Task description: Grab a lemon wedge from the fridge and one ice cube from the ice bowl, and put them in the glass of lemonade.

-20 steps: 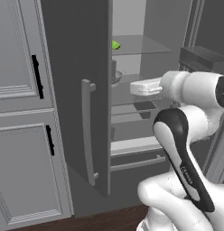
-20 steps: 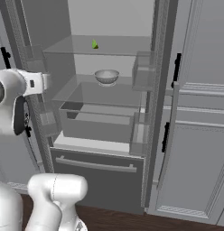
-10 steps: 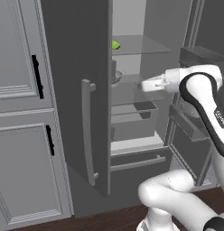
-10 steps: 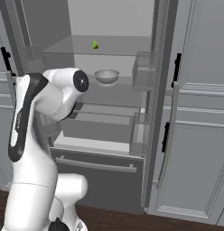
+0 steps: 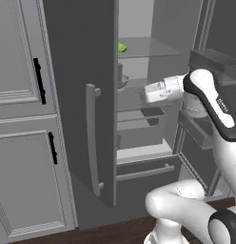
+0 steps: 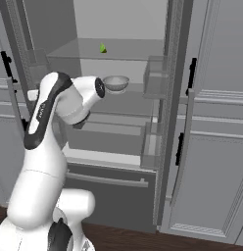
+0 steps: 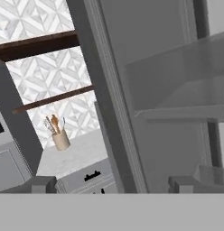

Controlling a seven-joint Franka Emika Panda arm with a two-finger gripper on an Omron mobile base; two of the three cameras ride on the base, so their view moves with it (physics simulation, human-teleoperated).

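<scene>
The fridge (image 5: 77, 95) stands with both doors swung open. On its top clear shelf lies the lemon wedge (image 5: 121, 47), a tiny yellow-green piece (image 6: 103, 48). My hand (image 5: 160, 90) hovers in front of the middle shelf, below and right of the wedge, pointing to the left. In the hand view my gripper (image 7: 113, 185) is open, its fingertips (image 7: 41, 184) far apart with nothing between them. The glass of lemonade and the ice cube are out of view.
The grey ice bowl (image 6: 116, 83) sits on the middle shelf just beside my wrist; its contents are hidden. Door bins (image 5: 201, 128) hang on the right door close to my arm. Grey cabinets with black handles (image 5: 39, 81) flank the fridge. A utensil holder (image 7: 61, 140) stands on a counter.
My arm has swung its elbow up and over to the right, while the hand stayed in front of the middle shelf. The lemon wedge and doors have not moved.
</scene>
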